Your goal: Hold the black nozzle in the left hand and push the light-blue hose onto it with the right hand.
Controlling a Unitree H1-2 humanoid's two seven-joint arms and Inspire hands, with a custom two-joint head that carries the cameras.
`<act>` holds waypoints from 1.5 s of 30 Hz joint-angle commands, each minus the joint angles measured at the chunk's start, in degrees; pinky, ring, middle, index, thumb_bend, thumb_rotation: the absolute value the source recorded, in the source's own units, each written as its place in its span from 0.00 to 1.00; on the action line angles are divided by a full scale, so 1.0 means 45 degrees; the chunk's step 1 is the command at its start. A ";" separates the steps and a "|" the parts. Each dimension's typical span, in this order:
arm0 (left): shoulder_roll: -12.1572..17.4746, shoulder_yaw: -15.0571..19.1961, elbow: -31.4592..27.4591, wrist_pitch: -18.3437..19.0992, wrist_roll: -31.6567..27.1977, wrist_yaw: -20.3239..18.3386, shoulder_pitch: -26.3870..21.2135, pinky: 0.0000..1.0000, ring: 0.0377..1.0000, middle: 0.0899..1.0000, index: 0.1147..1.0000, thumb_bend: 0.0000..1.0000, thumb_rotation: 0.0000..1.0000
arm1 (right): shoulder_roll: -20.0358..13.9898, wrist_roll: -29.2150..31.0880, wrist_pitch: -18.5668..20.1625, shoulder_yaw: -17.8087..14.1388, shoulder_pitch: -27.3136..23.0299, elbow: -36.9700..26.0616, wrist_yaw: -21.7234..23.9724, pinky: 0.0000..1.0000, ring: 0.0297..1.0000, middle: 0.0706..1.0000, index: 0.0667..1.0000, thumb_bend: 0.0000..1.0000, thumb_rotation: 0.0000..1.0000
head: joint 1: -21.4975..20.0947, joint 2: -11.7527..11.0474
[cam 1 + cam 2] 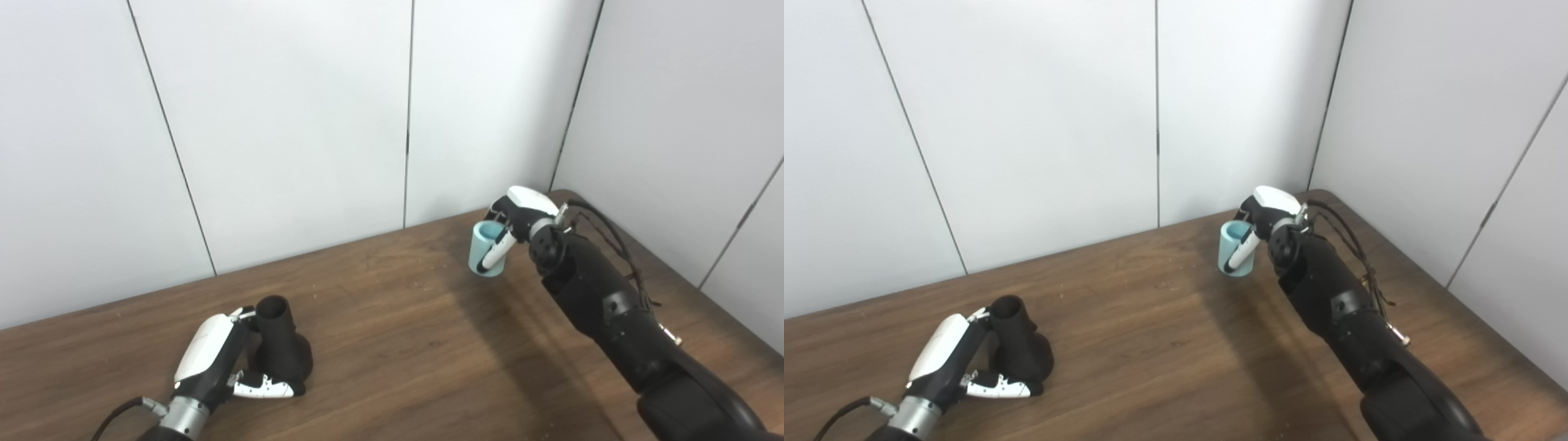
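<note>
The black nozzle [280,346] stands upright on the wooden table [404,343] at the lower left, its narrow open neck up and its wide base down. My left hand [214,358] is wrapped around its base, thumb in front and fingers behind. The light-blue hose [486,250], a short open tube, stands upright near the table's back right. My right hand [517,220] is closed on it from the right, with one white finger across its front. The two parts are far apart.
White wall panels [294,122] rise right behind the table's far edge, and another wall [674,122] closes the right side. The table's right edge [704,294] runs close beside my right forearm.
</note>
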 commanded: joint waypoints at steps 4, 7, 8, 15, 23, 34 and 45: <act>0.0428 -0.0308 0.0379 0.0786 0.0566 -0.0976 0.0739 0.92 0.58 0.42 0.43 0.52 0.00 | -0.0328 0.0306 -0.0703 -0.0233 -0.0545 -0.0079 -0.1168 0.47 0.48 0.46 0.41 0.52 0.00 | -0.0030 0.0052; 0.0414 -0.0318 0.0318 0.0821 0.0566 -0.0996 0.0757 0.92 0.58 0.42 0.43 0.52 0.00 | -0.0369 0.0356 -0.0822 -0.0175 -0.0460 -0.0266 -0.1395 0.47 0.48 0.46 0.41 0.52 0.00 | 0.0010 0.0101; 0.0395 -0.0321 0.0325 0.0830 0.0568 -0.0989 0.0750 0.92 0.58 0.42 0.43 0.52 0.00 | -0.0390 0.0368 -0.0861 -0.0156 -0.0435 -0.0337 -0.1439 0.47 0.48 0.46 0.41 0.52 0.00 | 0.0036 0.0123; 0.0310 -0.0331 0.0193 0.0948 0.0557 -0.0994 0.0786 0.91 0.58 0.44 0.42 0.52 0.00 | -0.0347 0.0472 -0.0803 0.0018 -0.0362 -0.1614 -0.1003 0.44 0.44 0.46 0.43 0.52 0.00 | 0.0410 0.0284; 0.0166 -0.0400 0.0233 0.1000 0.0568 -0.0966 0.0754 0.91 0.58 0.43 0.42 0.52 0.00 | 0.0200 0.0694 0.0061 0.0838 -0.1128 -0.5307 0.1415 0.40 0.44 0.45 0.43 0.52 0.00 | 0.0930 0.0368; -0.0210 -0.0534 -0.0246 0.1558 0.0632 -0.1144 0.0746 0.92 0.58 0.43 0.42 0.52 0.00 | 0.1608 -0.0254 0.0437 0.0637 -0.2254 -0.7972 0.4925 0.40 0.44 0.45 0.43 0.52 0.00 | 0.2683 0.0688; -0.0786 -0.0653 -0.0831 0.2519 0.0924 -0.1169 0.0729 0.92 0.59 0.42 0.43 0.52 0.00 | 0.2061 0.0862 0.0338 0.0934 -0.2513 -0.8827 0.5758 0.36 0.43 0.46 0.44 0.52 0.00 | 0.4995 0.1109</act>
